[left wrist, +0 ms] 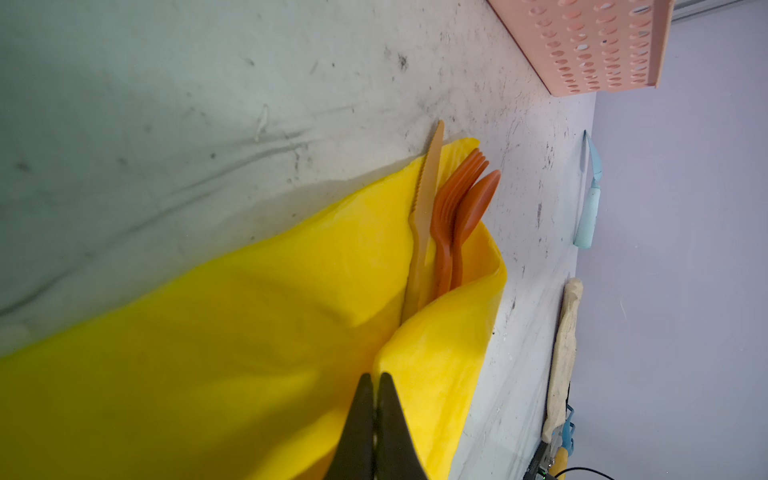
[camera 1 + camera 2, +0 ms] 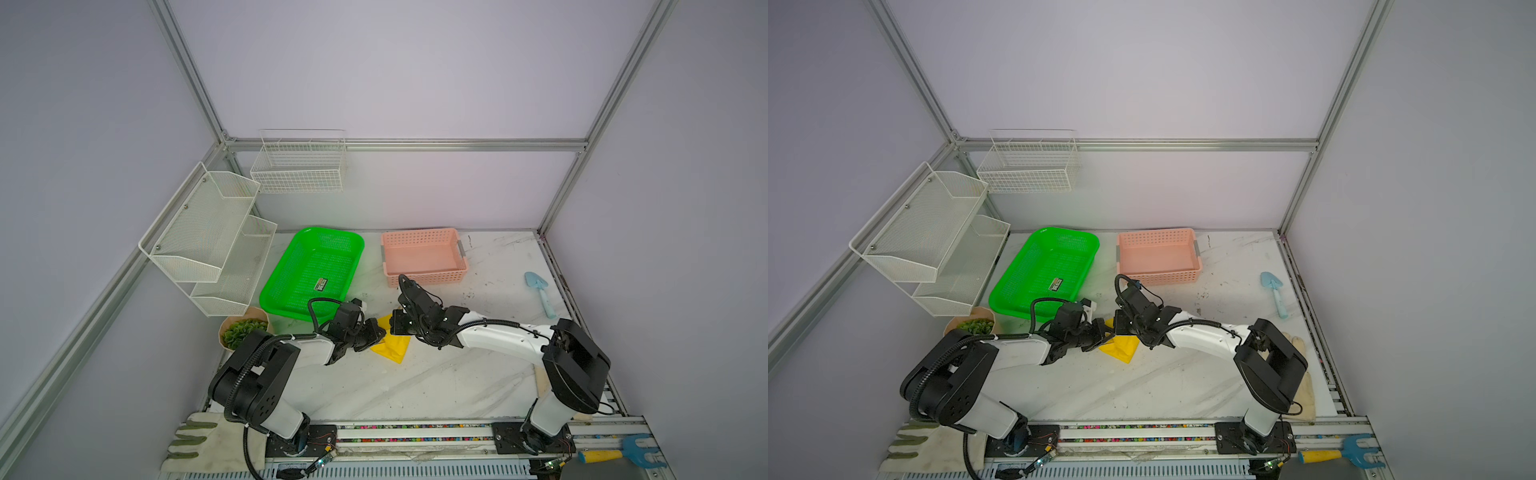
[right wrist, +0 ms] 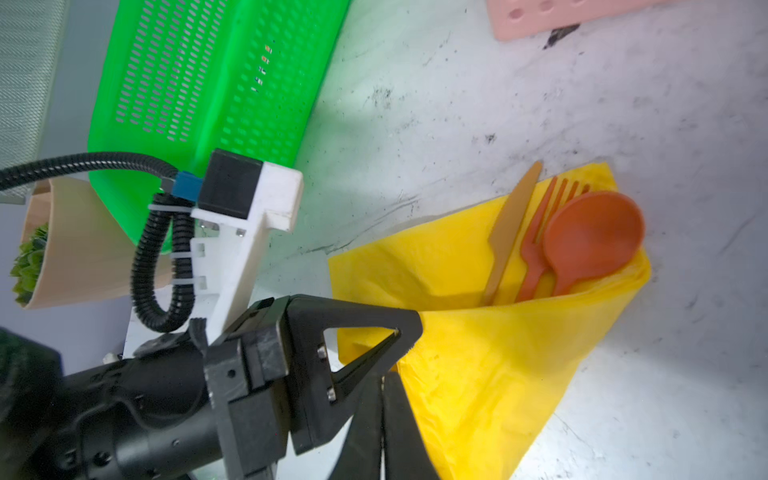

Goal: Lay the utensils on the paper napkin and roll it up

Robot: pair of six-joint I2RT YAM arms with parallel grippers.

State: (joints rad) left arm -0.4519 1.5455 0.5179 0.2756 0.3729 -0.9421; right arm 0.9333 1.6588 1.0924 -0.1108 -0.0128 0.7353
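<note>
The yellow paper napkin (image 2: 392, 347) (image 2: 1121, 349) lies mid-table with one flap folded up over the utensils. An orange spoon (image 3: 594, 232) (image 1: 473, 212), an orange fork (image 3: 536, 249) (image 1: 446, 216) and a tan knife (image 3: 511, 224) (image 1: 426, 208) stick out of the fold; their handles are hidden. My left gripper (image 1: 376, 376) (image 3: 409, 332) (image 2: 379, 332) is shut, pinching the flap's edge. My right gripper (image 3: 384, 374) (image 2: 394, 326) is almost shut and empty, raised above the napkin and the left one. In both top views the arms hide most of the napkin.
A green basket (image 2: 311, 270) and a pink basket (image 2: 424, 257) stand behind the napkin. A potted plant (image 2: 243, 332) is by the left arm, with white mesh shelves (image 2: 208, 241) on the left wall. A light-blue trowel (image 2: 540, 291) lies far right. A beige cloth (image 2: 1304, 390) lies under the right arm.
</note>
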